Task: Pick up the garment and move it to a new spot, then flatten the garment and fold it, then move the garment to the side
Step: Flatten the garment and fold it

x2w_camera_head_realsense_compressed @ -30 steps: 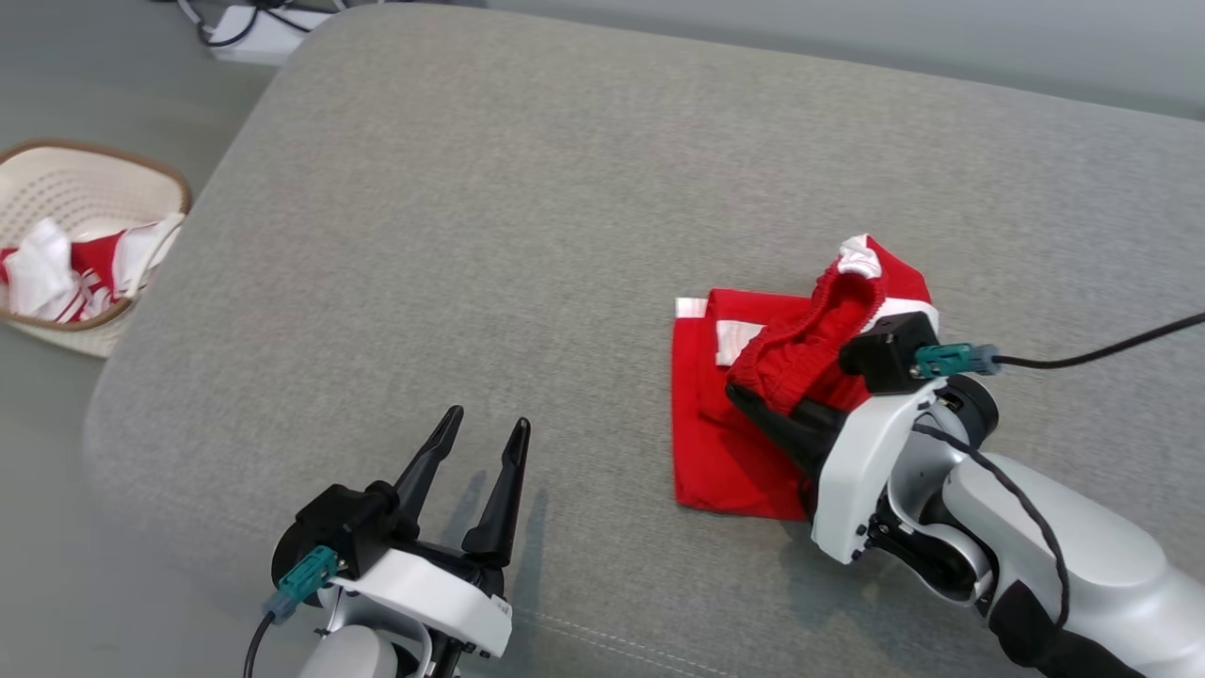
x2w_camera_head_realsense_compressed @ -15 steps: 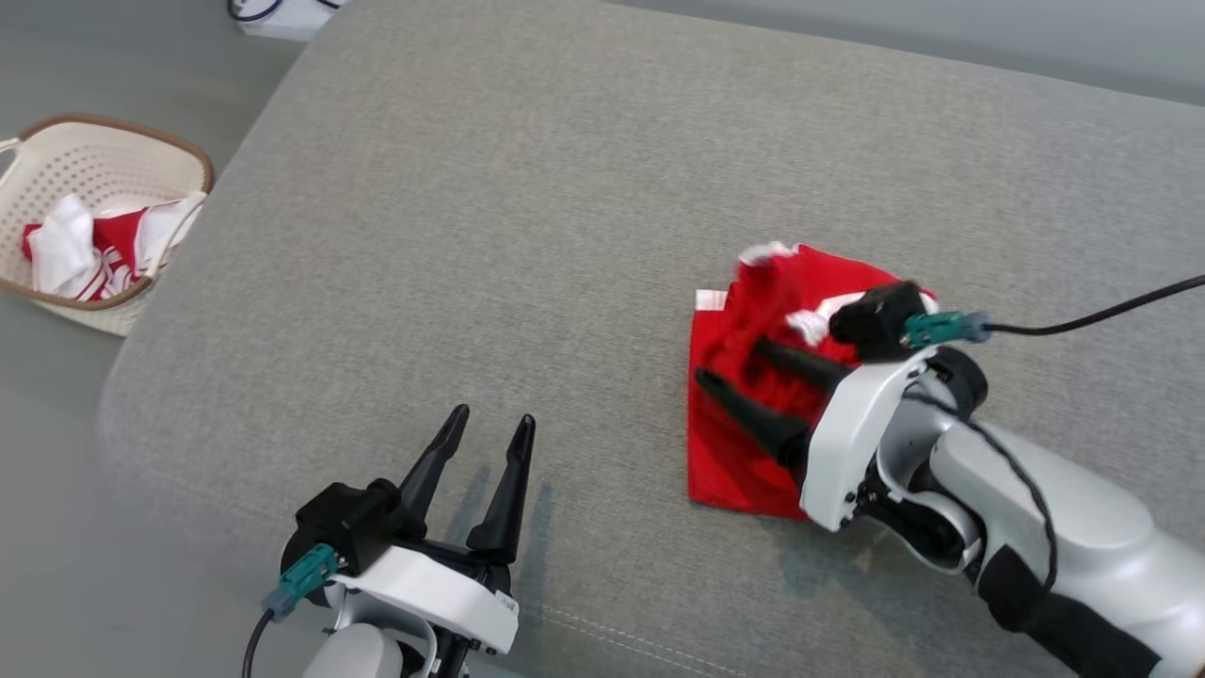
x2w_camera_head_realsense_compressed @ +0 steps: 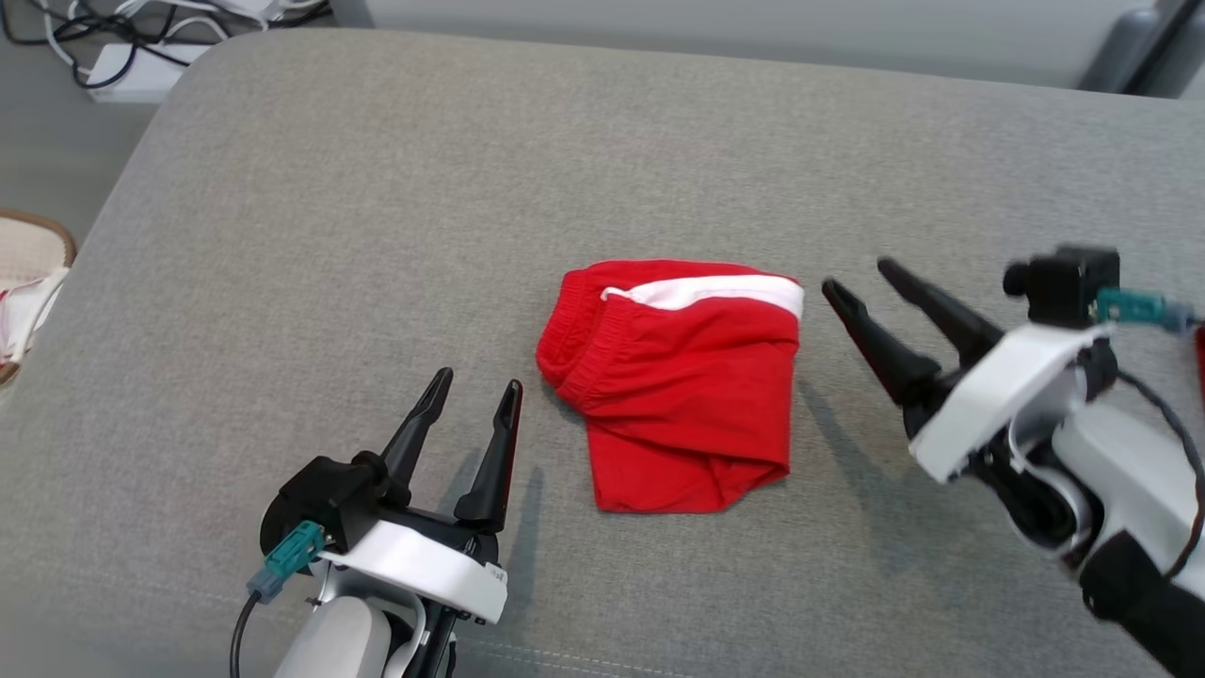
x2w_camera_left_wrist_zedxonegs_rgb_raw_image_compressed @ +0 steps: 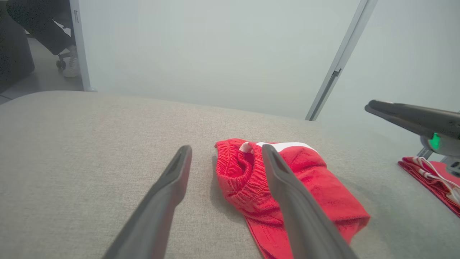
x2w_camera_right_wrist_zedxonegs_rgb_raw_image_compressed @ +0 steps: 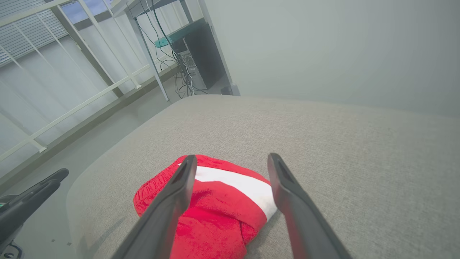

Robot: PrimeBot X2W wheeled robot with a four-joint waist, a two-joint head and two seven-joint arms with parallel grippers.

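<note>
The grey upholstered cushion (x2w_camera_head_realsense_compressed: 377,235) takes up most of the head view, and its near and right edges are cut off by the frame. The red shorts (x2w_camera_head_realsense_compressed: 678,395) lie on it a little right of centre, between the two arms, folded into a compact bundle. A white stripe (x2w_camera_head_realsense_compressed: 706,290) runs along their far edge and the gathered elastic waistband (x2w_camera_head_realsense_compressed: 574,348) faces the robot's left. The fold hides the lower layers, so how many there are cannot be told.

The right gripper (x2w_camera_head_realsense_compressed: 857,276) hangs just beside the shorts' right edge. Its two dark fingers are spread wide with nothing between them and point toward the stripe; the picture is slightly blurred here. The left gripper (x2w_camera_head_realsense_compressed: 478,381) sits near the waistband side, also spread wide and empty, apart from the cloth. In its own wrist view one finger covers part of the shorts.

A cream basket (x2w_camera_head_realsense_compressed: 38,247) is cut off at the left edge, with only a little red-and-white cloth visible inside. A second red garment with white cord (x2w_camera_left_wrist_zedxonegs_rgb_raw_image_compressed: 427,176) lies on the cushion at the far right, mostly out of frame. A white power strip (x2w_camera_head_realsense_compressed: 132,80) with tangled cables lies on the floor beyond the cushion's corner.
</note>
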